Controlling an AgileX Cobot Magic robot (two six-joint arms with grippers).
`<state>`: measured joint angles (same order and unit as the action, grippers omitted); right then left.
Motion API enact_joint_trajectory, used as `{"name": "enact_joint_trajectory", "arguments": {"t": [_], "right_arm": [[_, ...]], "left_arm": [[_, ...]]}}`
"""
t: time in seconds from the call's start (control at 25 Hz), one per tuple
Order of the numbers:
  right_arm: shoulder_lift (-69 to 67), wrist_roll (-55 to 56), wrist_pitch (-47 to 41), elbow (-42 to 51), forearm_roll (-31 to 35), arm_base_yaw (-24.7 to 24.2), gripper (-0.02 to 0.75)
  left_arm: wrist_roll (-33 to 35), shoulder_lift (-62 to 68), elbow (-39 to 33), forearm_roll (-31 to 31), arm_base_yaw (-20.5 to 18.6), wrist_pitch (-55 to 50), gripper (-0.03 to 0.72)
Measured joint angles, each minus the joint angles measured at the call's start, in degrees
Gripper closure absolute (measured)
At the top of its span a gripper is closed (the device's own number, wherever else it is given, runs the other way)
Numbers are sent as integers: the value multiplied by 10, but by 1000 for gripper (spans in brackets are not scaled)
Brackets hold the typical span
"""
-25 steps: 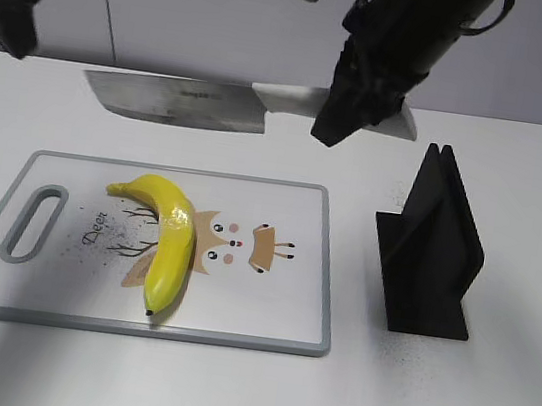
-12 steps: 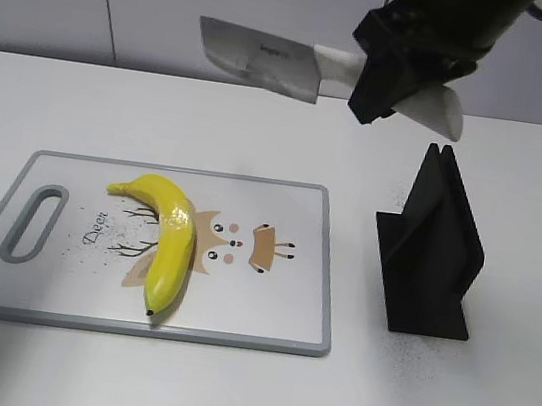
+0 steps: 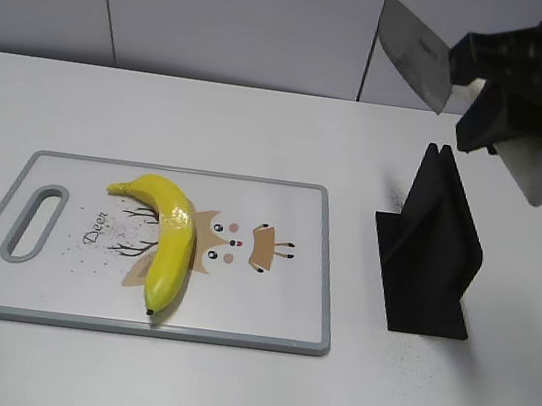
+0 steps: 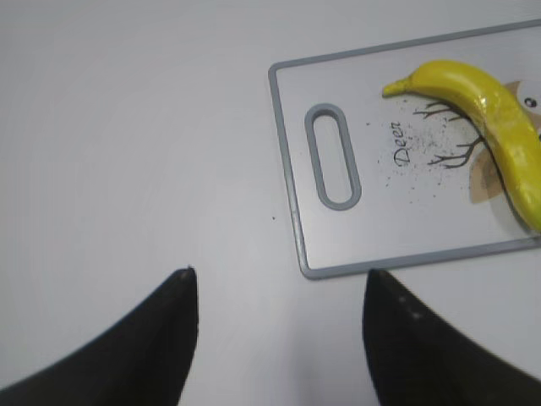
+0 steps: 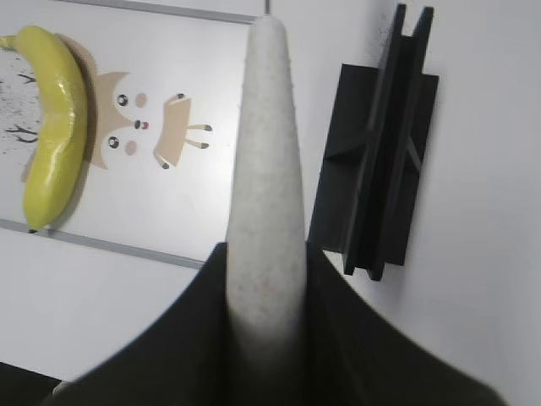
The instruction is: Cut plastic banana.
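Note:
The plastic banana [image 3: 167,239] lies whole on the white cutting board [image 3: 277,305], left of the deer print. It also shows in the left wrist view [image 4: 486,118] and the right wrist view [image 5: 51,127]. My right gripper [image 3: 503,99] is shut on the knife's pale handle [image 5: 266,186] and holds the knife [image 3: 414,49] high above the black knife stand [image 3: 432,246], blade pointing up and to the left. My left gripper [image 4: 279,283] is open and empty over bare table left of the board; it is out of the exterior view.
The black knife stand stands right of the board and shows in the right wrist view [image 5: 376,161]. The board's handle slot [image 3: 34,222] is at its left end. A grey wall runs behind the white table.
My right gripper has carried the knife from over the board's far edge to the right and up, now above the knife stand. The left arm has left the exterior view.

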<state>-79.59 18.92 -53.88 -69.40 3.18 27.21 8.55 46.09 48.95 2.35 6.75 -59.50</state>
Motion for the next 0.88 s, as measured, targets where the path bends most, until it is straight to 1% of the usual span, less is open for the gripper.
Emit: {"name": "enact_joint_trajectory", "arguments": {"t": [0.16, 0.28, 0.4, 0.52, 0.72, 0.88], "right_arm": [[15, 68, 32, 55, -36, 0, 577], [21, 87, 57, 83, -48, 0, 577], [21, 109, 74, 104, -65, 0, 577], [21, 135, 79, 117, -92, 0, 577], [22, 149, 87, 118, -103, 0, 577], [15, 155, 92, 122, -108, 0, 577]], "left_arm": [[0, -111, -93, 0, 0, 5, 99], [0, -192, -145, 0, 0, 2, 99], [0, -264, -179, -1, 0, -8, 99], [0, -333, -201, -10, 0, -23, 99], [0, -438, -208, -16, 0, -30, 100], [-3, -463, -208, -18, -1, -34, 100]]}}
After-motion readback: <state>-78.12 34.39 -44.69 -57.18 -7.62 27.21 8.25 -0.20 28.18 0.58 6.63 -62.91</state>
